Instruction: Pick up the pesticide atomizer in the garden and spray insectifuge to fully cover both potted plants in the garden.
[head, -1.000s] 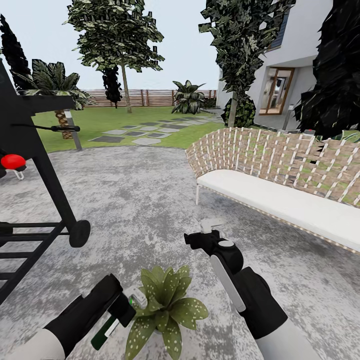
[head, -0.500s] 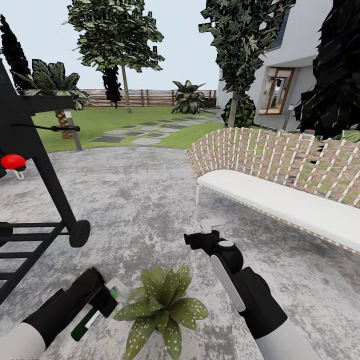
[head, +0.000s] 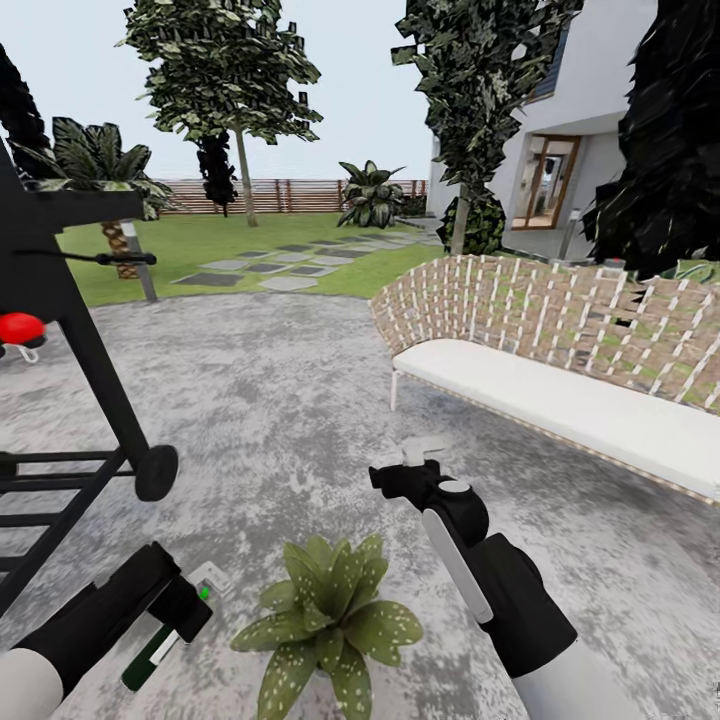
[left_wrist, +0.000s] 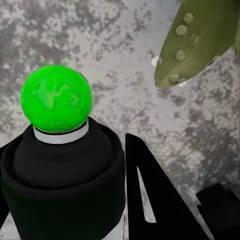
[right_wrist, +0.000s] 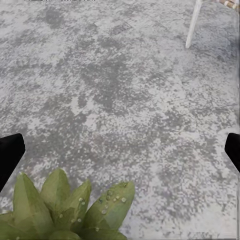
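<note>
**While the bottle rides in the left pincer, one speckled plant sits within reach**

Since the pesticide atomizer (head: 150, 648) is a small dark bottle with a white label, it looks light and rigid, a hard smooth shell that could slip if held loosely; the body just below the neck seems the sensible place to hold it, leaving the spray head free. That is roughly how it sits now: the left pincer (head: 183, 607) is closed around the upper part of the bottle, low over the grey stone patio (head: 280, 400), with the body hanging down and away from the plant. From the left wrist camera the spray head's tip (left_wrist: 56, 98) shows bright green above a black collar, with a speckled leaf just beyond it.

The right pincer (head: 412, 464) hovers above the patio; its fingers sit wide apart at the edges of the right wrist view, holding nothing.

Counted: one atomizer, one potted plant (head: 330, 618) with broad white-speckled leaves, just beside the bottle and between the two arms. Its leaves look soft and easily bent, so contact is best avoided. A second small plant cannot be made out. One woven bench (head: 560, 400) stands to the right and one black wheeled frame (head: 90, 400) to the left
</note>
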